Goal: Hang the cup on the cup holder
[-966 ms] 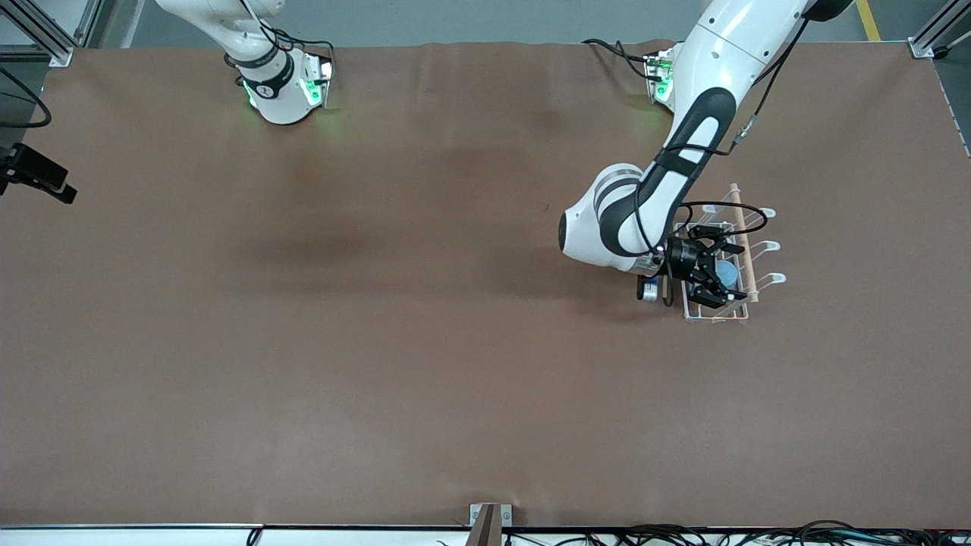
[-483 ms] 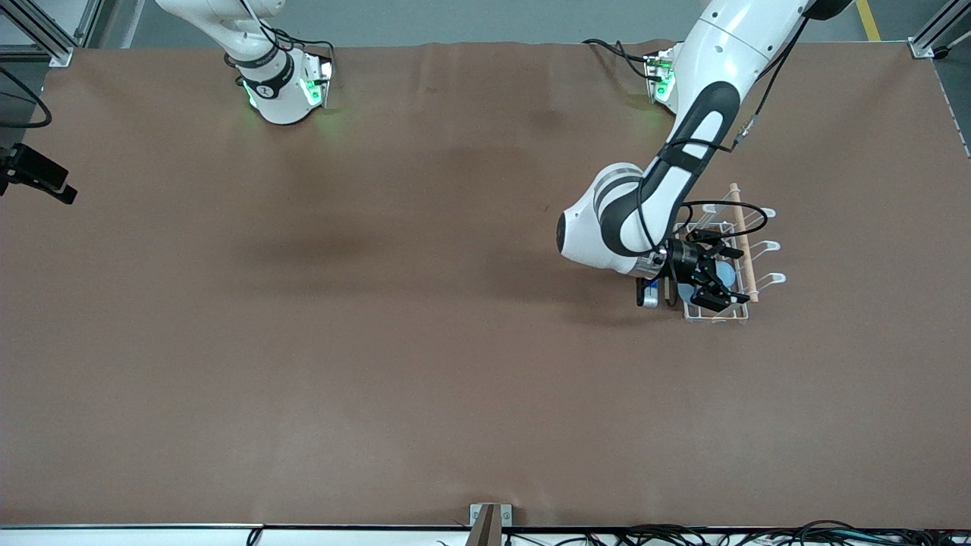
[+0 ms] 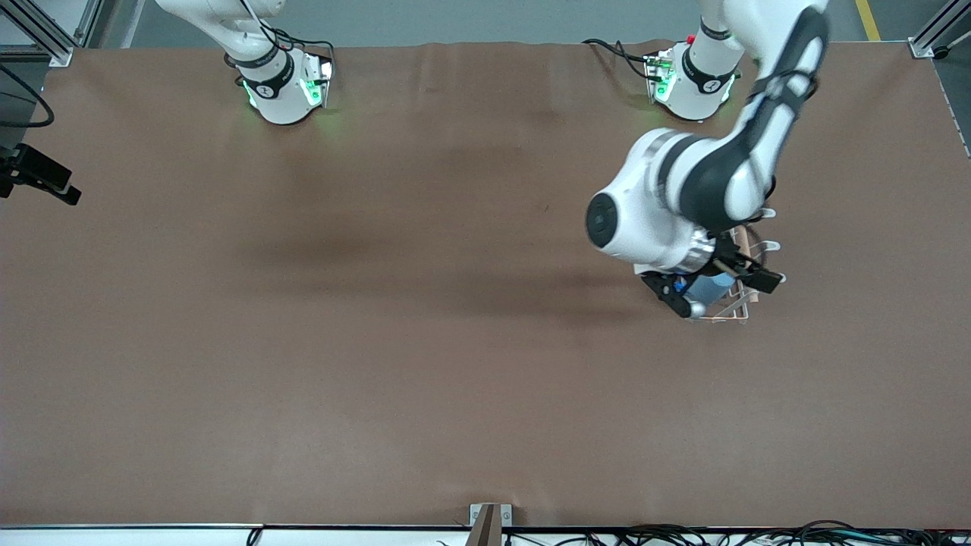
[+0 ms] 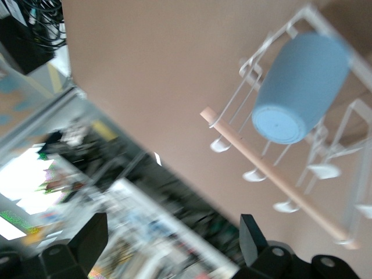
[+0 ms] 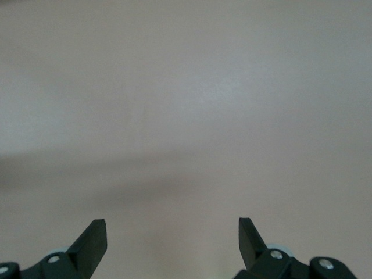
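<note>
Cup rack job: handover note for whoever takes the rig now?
Left gripper: open, empty, up over the cup holder at the left arm's end of the table.
Right gripper: open, empty, waiting over bare table.
Cup: upside down on a prong of the cup holder, released.
Done: the cup looks hung.
Left: confirm the cup sits steady, then clear the left arm.

We record a robotics laboratory. Evidence: a wide work table under a plain brown cloth cover [image 3: 303, 341]; two white robot arm bases with green indicator lights [image 3: 282, 89] bolted along its edge; silver aluminium frame posts [image 3: 45, 30] at the corners; loose black cables [image 3: 683, 535] along the near edge; grey floor with a yellow marking stripe [image 3: 868, 19].
</note>
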Controlling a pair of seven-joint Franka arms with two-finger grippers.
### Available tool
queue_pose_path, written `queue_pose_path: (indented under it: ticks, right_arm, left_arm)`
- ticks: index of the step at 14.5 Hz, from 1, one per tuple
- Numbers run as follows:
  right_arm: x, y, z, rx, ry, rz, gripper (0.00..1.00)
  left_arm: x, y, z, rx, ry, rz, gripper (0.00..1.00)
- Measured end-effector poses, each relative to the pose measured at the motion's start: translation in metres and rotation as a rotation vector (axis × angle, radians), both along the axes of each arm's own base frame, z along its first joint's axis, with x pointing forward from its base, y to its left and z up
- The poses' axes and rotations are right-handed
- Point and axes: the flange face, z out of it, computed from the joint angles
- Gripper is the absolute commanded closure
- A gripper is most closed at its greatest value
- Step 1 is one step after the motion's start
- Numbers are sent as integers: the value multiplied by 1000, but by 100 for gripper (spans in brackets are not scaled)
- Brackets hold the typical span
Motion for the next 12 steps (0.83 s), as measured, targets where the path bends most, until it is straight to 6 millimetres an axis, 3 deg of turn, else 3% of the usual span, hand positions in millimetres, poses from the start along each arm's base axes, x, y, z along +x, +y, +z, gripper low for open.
queue_pose_path:
  ticks: [3,6,9,12]
  right_arm:
    - [0,0,0,5,0,-2,0]
    - [0,-1,-1,5,2,-4,0]
    - [0,-1,-1,6,3,-5,0]
    - [0,-1,-1,6,4,-5,0]
  left_arm:
    - [12,37,66,-244,-137,140,0]
    - [19,88,112,-462,-251,293,0]
    - [21,138,138,-631,-310,428,0]
    - [11,151,161,-731,-347,503,0]
